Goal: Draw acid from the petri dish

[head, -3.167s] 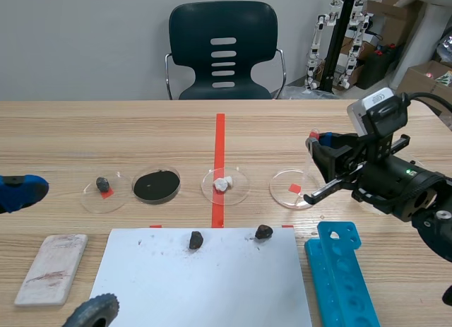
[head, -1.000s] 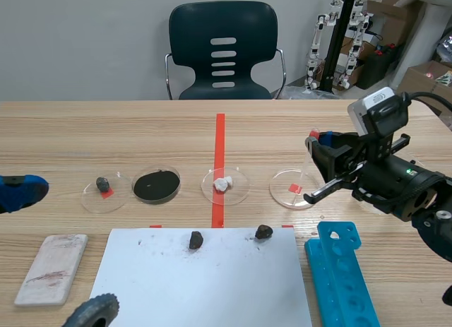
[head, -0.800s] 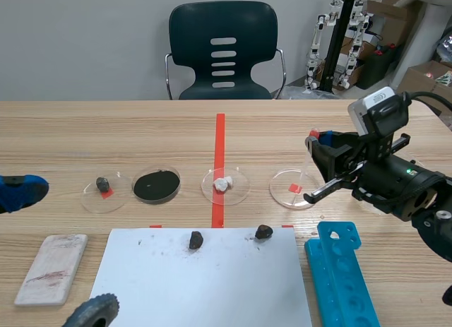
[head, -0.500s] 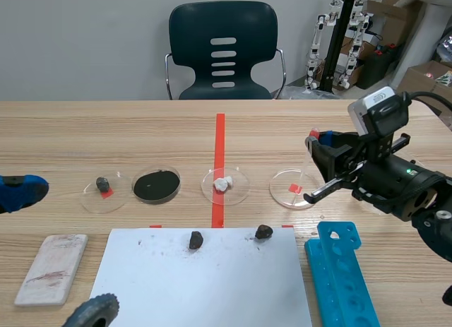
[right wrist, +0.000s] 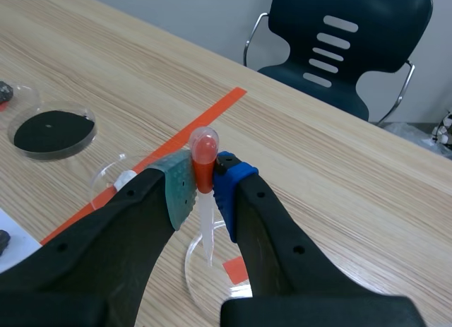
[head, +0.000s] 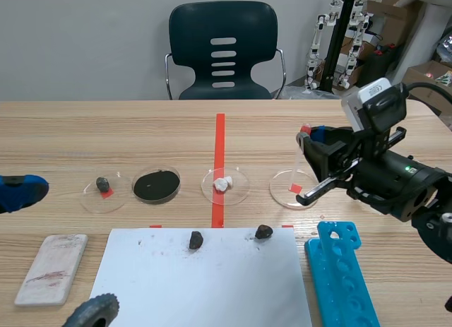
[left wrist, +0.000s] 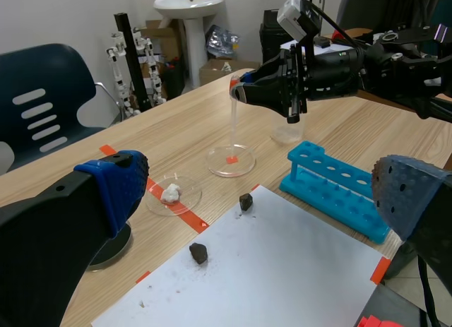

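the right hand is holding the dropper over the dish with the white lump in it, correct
Not quite. The right hand holds the dropper over the clear dish with only an orange-red mark under it; the white lump sits in the next dish along. The right wrist view shows it.

I see a white sheet (head: 205, 284) on the wooden table (head: 106, 136). One dark rock (head: 195, 239) and another (head: 263, 232) sit near its far edge. Beyond it are dishes, among them one with a small dark stone (head: 117, 200), one filled with black powder (head: 177, 183), and one holding a white lump (head: 237, 193) on the red tape. A blue test-tube rack (head: 341, 281) and a whitish streaked slab (head: 52, 268) flank the sheet. A dark chair (head: 223, 51) stands behind the table.
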